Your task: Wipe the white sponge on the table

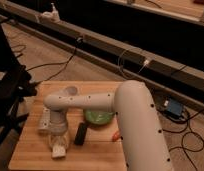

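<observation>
The white sponge (59, 150) lies flat on the bamboo table (30, 155) near its front left. My gripper (58, 141) points down at a slant from the white arm (90, 101) and is shut on the sponge, pressing it on the tabletop. The big white upper arm (137, 125) fills the right side and hides the table's right part.
A white labelled tube (45, 120) lies just left of the gripper. A black bar (81, 134) lies just right of it. A green bowl-like object (99, 117) sits mid-table, with a small orange thing (115, 135) beside it. A black chair (7, 95) stands left of the table. Cables run on the floor behind.
</observation>
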Robot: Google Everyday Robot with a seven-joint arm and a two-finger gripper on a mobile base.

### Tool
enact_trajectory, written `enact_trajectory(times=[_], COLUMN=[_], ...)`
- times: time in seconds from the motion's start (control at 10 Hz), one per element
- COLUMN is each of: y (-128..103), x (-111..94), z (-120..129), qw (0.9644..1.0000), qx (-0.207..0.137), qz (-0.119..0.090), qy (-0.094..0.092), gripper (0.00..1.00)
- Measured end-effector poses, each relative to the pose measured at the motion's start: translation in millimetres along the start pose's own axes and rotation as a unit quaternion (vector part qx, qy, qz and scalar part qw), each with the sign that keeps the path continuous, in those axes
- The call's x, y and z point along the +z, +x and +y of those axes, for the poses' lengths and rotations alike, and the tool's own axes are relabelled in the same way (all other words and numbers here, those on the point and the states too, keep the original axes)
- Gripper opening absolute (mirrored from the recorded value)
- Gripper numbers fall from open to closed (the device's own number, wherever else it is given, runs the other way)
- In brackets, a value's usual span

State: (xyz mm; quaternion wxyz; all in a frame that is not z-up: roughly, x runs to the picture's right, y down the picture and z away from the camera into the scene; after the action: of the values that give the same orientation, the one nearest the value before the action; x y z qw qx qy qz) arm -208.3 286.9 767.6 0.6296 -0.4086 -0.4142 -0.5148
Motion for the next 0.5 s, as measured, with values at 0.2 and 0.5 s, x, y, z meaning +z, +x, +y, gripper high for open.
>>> enact_trajectory(times=[0.2,0.5], y=[13,31], x=[-9,-17], z=[0,-26], qw=[0.9999,0.9992], qx=[-0.001,-0.031], qz=[0.011,0.023], qy=[0.002,0.009], gripper=[0.0,0.0])
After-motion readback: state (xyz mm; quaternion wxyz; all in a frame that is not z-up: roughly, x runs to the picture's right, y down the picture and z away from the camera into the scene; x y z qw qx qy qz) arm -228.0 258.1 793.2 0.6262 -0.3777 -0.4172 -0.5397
